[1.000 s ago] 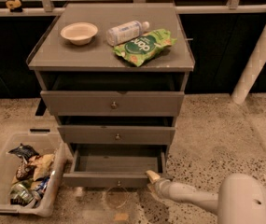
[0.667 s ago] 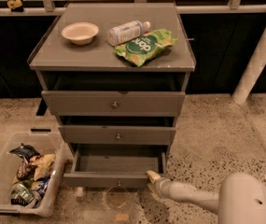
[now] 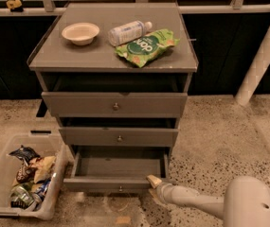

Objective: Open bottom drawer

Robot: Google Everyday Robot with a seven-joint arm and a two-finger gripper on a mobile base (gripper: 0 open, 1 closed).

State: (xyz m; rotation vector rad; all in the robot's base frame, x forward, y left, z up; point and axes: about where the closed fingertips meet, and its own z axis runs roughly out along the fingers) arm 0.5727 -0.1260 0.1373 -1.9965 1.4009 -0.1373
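Bottom drawer [image 3: 107, 184], lowest tier of grey cabinet [image 3: 54, 60], stands pulled out toward the near side. Gripper [image 3: 154, 180] sits low at the right end of the drawer front; spread or closed, cannot tell. On the cabinet top: bowl [image 3: 80, 33], bottle [image 3: 129, 31], green snack bag [image 3: 146, 46]. Bin [image 3: 2, 162] of packets on the floor, left.

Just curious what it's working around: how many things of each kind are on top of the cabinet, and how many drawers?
Bowl: 1
Bottle: 1
Snack bag: 1
Drawers: 3 (top drawer, middle drawer, bottom drawer)
Total: 6
Hand: at the bottom drawer's right front corner.
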